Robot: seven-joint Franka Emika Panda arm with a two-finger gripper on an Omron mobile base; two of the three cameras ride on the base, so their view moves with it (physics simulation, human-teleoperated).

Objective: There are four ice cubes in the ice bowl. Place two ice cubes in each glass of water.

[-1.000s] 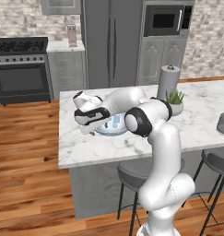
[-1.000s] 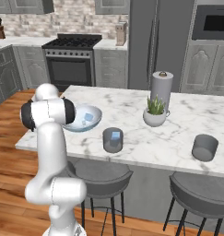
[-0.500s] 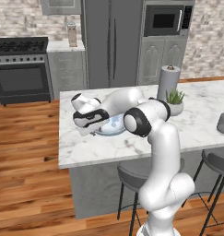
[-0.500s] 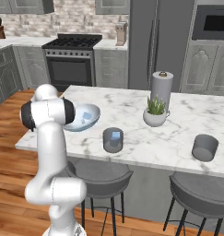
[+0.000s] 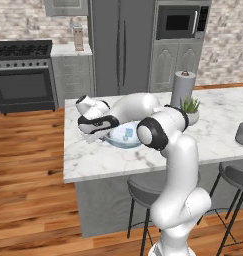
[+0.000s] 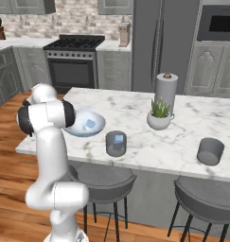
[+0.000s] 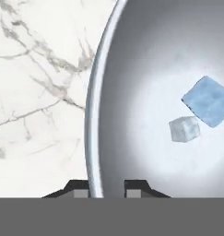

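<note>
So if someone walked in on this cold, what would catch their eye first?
Probably the gripper straddling the near rim of the ice bowl, one finger tip on each side of the rim rather than on a cube. Two ice cubes lie further inside the bowl. In the right base view, one glass of water beside the bowl already holds something pale blue, while the other glass stands far off along the counter.

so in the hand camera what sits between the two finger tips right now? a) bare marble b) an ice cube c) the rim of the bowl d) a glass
c: in the hand view the bowl rim runs down between the two finger tips of the gripper, while the two ice cubes lie apart, farther inside the bowl.
</note>
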